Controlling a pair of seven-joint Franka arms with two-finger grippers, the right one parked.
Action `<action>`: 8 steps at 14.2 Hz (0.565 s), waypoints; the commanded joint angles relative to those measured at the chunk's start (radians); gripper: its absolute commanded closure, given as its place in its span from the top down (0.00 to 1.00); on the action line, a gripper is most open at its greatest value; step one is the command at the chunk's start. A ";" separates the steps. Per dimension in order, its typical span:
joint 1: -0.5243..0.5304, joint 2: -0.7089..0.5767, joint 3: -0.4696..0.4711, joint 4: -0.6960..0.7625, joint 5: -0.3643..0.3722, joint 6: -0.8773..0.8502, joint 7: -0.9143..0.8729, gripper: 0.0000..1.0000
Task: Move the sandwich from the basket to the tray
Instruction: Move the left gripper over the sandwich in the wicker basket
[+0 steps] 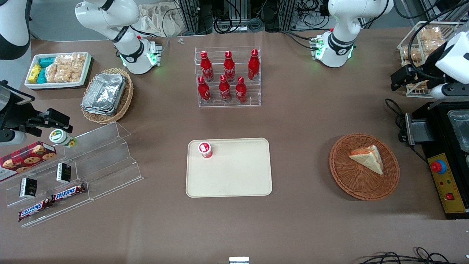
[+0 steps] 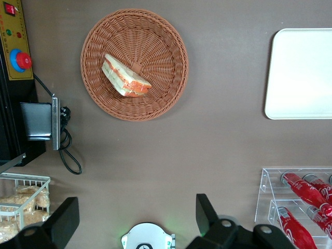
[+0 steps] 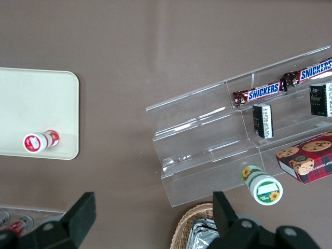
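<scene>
Although my working arm shows at the working arm's end of the bench in the front view, its claw point(image 1: 399, 79) is only partly clear there, a dark shape raised in front of a wire rack of bagged pastries point(image 1: 427, 44); from the wrist camera I see two black fingers point(image 2: 205, 212) set wide apart with nothing between them, so the claw is spread and holding nothing. That same camera cuts off the tray point(image 2: 301, 72) at one edge and shows only part of the clear bottle stand point(image 2: 295, 207). The bench point(image 1: 304, 121) is covered in plain brown, and cables and frame legs crowd the floor past its edge. The sandwich point(image 1: 367, 158) lies on its side in the reddish-brown basket point(image 1: 344, 172), orange filling showing along one edge, well apart from the claw. The tray sits near the middle of the bench, well apart from the basket, and a small red-and-white cup point(image 1: 205, 149) stands on one corner of it. Red bottles point(image 1: 227, 77) fill the stand farther from the front camera than the tray. Just beside the basket, a black control box with a red button point(image 1: 438, 167) and a loose cable rests at the bench edge. Toward the parked arm's end I see foil containers point(image 1: 104, 93) in a tan basket and stepped shelves with chocolate bars point(image 1: 51, 201).
</scene>
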 commanded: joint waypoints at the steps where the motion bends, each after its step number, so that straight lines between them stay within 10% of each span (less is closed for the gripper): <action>1: 0.016 -0.015 -0.015 -0.002 0.001 0.002 -0.008 1.00; 5: 0.033 0.023 -0.010 0.003 0.004 0.015 -0.048 1.00; 8: 0.039 0.101 -0.015 -0.018 0.019 0.083 -0.488 1.00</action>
